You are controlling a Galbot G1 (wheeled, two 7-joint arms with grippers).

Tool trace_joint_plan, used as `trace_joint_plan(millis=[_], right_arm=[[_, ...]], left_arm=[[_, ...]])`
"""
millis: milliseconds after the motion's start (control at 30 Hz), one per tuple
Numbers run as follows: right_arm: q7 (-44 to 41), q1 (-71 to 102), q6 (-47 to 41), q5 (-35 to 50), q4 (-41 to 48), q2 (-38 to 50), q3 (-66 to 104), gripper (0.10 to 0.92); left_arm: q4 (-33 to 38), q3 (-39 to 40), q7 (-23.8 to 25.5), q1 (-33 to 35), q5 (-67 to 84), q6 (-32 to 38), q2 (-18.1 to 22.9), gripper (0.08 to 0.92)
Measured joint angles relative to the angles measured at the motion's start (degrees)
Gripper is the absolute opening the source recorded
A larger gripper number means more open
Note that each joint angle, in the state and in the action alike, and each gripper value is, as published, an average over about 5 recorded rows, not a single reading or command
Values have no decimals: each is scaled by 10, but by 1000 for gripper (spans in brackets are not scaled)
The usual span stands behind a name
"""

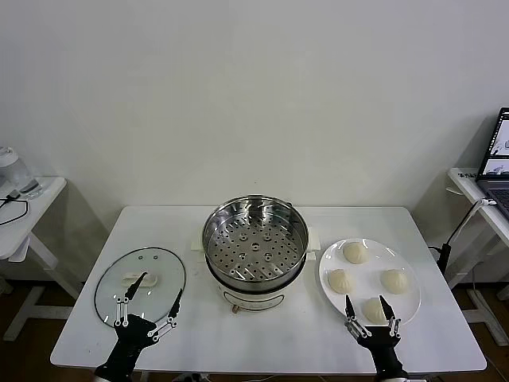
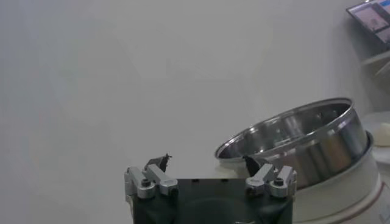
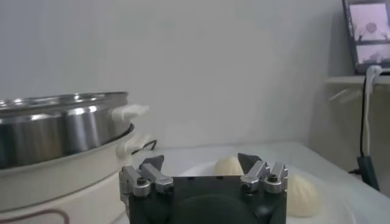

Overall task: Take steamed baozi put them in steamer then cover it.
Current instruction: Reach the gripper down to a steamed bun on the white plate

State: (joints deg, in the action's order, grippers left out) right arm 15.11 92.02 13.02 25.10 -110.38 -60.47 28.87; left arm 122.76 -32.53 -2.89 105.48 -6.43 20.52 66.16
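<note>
Both arms cut off below frame edge.

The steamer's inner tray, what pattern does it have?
The round shiny steel steamer holds a silver tray dotted with small round holes, clearest in the head view.

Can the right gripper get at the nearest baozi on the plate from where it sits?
Probably yes. The right gripper is open and held level well above the table, with the nearest baozi well below its fingertips and nothing between them.
</note>
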Motion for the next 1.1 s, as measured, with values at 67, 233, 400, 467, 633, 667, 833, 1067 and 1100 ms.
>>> trace_joint_plan(millis=[67,233,400,467,633,667,833,1067,1100], right_arm=[[1,-19,-10,10,7,10,-1,823],[2,-135,-56,65,58,61,-23,823],[-22,-269,-89,123,136,107,-78,823],[-48,-324,-102,141,172,125,-107,823],[-156,-451,-133,156,263,168,-195,823],[-184,-476,-137,152,281,176,-215,823],[-328,-598,-144,106,365,203,-318,823],[-531,-747,-131,-2,464,211,-451,823],[-559,-764,-128,-19,477,210,-466,823]], left_arm=[[1,0,0,0,0,0,0,823],[5,2,-1,0,0,2,-1,823],[10,2,0,0,-1,6,0,823],[12,1,1,0,-1,8,1,823],[17,1,3,2,-1,11,2,823],[18,1,3,2,-1,11,2,823],[18,2,3,5,-2,14,3,823],[17,6,-1,5,-2,15,10,823],[17,6,-2,6,-2,15,11,823]])
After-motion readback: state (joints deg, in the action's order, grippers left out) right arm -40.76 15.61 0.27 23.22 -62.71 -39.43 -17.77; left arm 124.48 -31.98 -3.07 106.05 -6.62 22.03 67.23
